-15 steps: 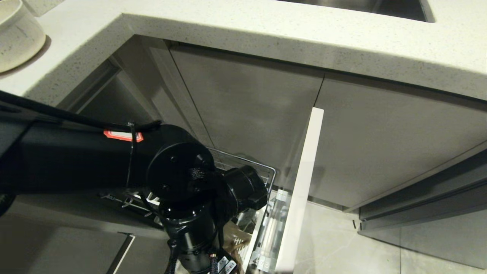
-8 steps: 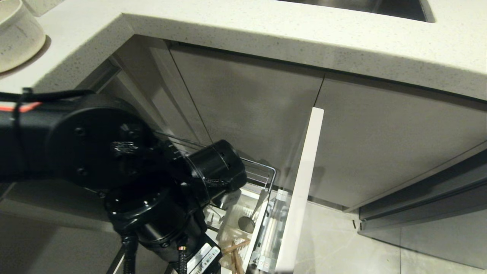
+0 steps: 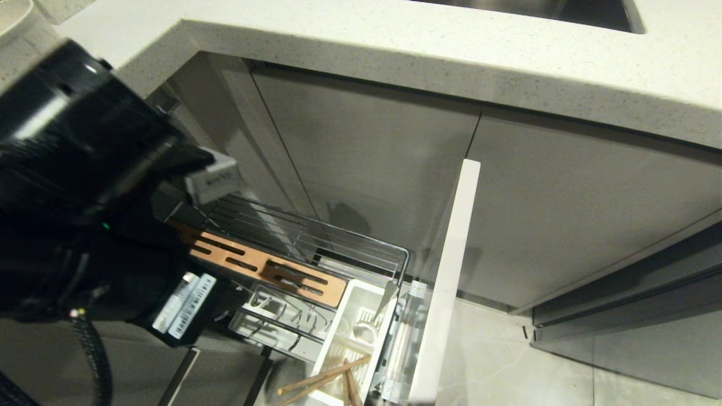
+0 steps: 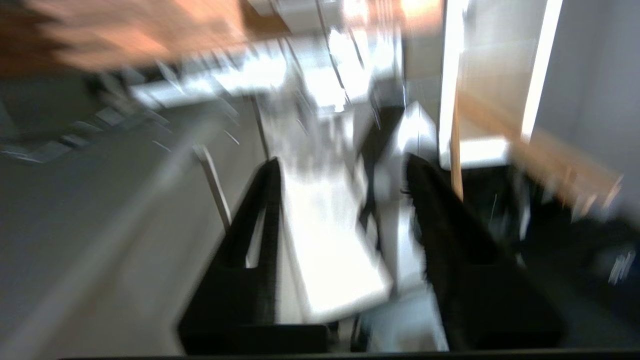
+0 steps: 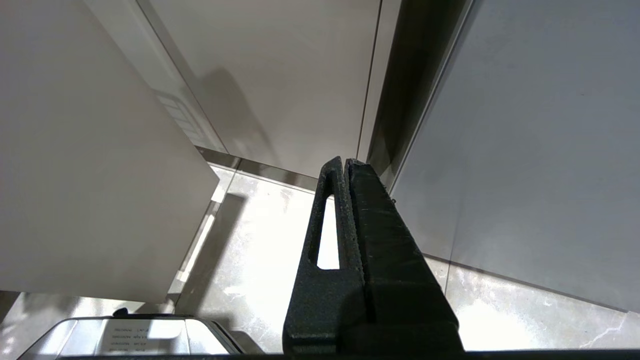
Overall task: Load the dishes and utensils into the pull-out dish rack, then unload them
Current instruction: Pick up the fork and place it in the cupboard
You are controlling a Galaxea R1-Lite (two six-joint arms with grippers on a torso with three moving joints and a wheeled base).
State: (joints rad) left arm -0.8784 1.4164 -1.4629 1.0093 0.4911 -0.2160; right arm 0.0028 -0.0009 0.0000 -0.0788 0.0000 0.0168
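The pull-out dish rack point(image 3: 316, 237) stands drawn out below the counter, its pale drawer front point(image 3: 448, 270) edge-on. A slotted wooden strip point(image 3: 265, 268) runs across the wire basket. The white caddy point(image 3: 350, 316) holds a silver fork point(image 3: 384, 301) and the wooden chopsticks point(image 3: 321, 379), which lean out over its near rim. My left arm point(image 3: 84, 197) is raised at the left, above and beside the rack. In the blurred left wrist view my left gripper point(image 4: 340, 162) is open over the rack's near left part, nothing between its fingers point(image 4: 265, 200); a chopstick point(image 4: 455, 150) shows beside it. The plate is out of view. My right gripper point(image 5: 345, 162) is shut, parked over the floor.
The speckled counter point(image 3: 395, 51) overhangs the cabinets, with the steel sink point(image 3: 536, 8) at the back. An off-white vessel point(image 3: 11, 14) on the counter's left corner is mostly hidden by my arm. Grey cabinet doors point(image 3: 564, 214) and tiled floor point(image 3: 507, 361) lie to the right.
My left arm has lifted up and to the left, away from the caddy, uncovering the wooden strip and basket. The chopsticks stay in the caddy. The right arm has not moved.
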